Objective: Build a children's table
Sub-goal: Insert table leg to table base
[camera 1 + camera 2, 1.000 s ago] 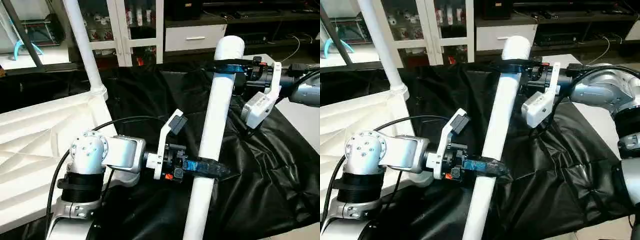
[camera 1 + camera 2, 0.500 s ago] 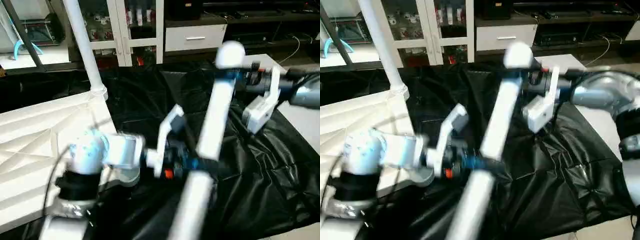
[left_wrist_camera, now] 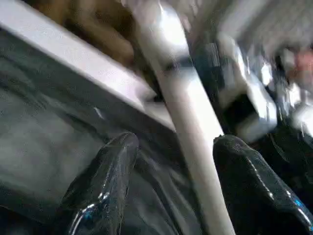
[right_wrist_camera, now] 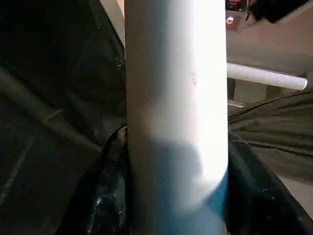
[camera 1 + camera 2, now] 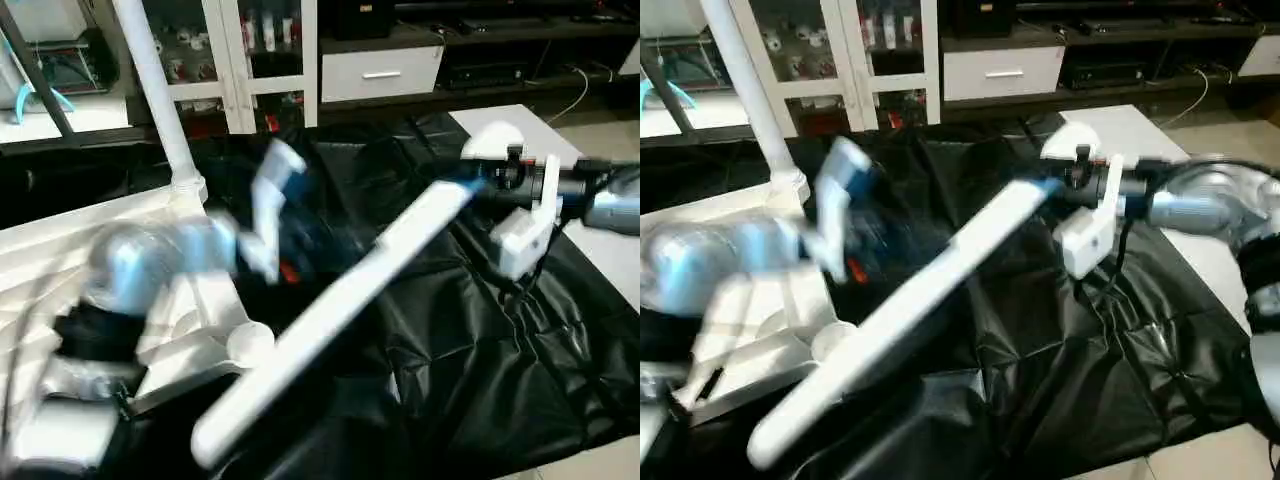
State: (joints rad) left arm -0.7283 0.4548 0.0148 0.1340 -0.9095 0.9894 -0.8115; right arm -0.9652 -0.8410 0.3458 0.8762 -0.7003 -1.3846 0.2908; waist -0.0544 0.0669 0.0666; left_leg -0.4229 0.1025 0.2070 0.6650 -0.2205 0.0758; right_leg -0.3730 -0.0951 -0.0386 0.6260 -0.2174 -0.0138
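Now right end effector [image 5: 478, 178] pinches leg [image 5: 330, 315]; left end effector [image 3: 171, 161] spread, empty.

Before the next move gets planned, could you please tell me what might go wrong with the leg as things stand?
The right claw alone grips the long leg near one end, so the free end could sag or swing and the grip slip.

That free end hangs close to the table top and could knock its corner.

The left claw is open, apart from the leg, and cannot steady it.
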